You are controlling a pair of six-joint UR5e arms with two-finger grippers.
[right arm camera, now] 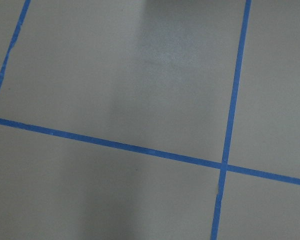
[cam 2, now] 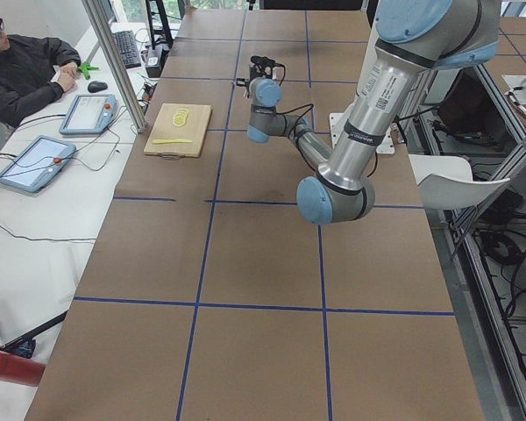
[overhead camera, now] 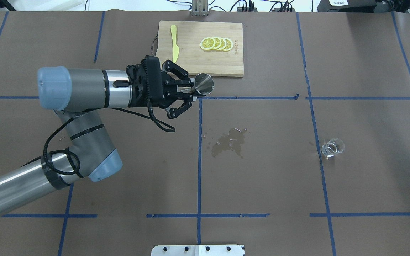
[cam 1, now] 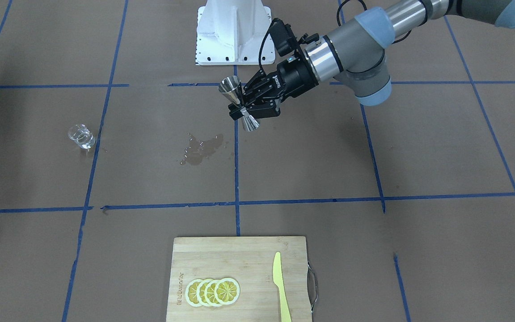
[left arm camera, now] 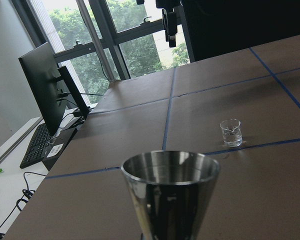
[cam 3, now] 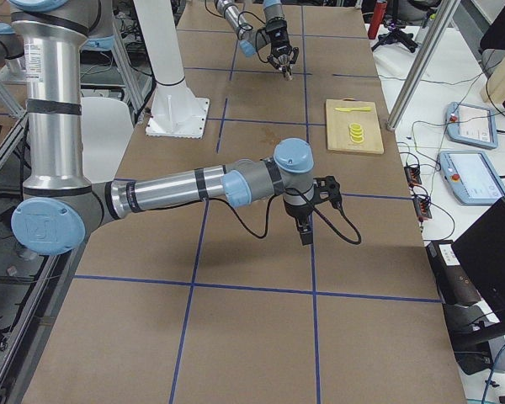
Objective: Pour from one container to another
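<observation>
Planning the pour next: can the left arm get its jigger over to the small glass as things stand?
Probably yes. The left gripper holds the jigger lifted, and nothing but a wet patch lies between it and the glass; no object stands in the way. The stretch looks long, though.

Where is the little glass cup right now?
In the overhead view, the little glass cup stands on the right side of the table, just right of a blue tape line. The wet spill is off to its left.
</observation>
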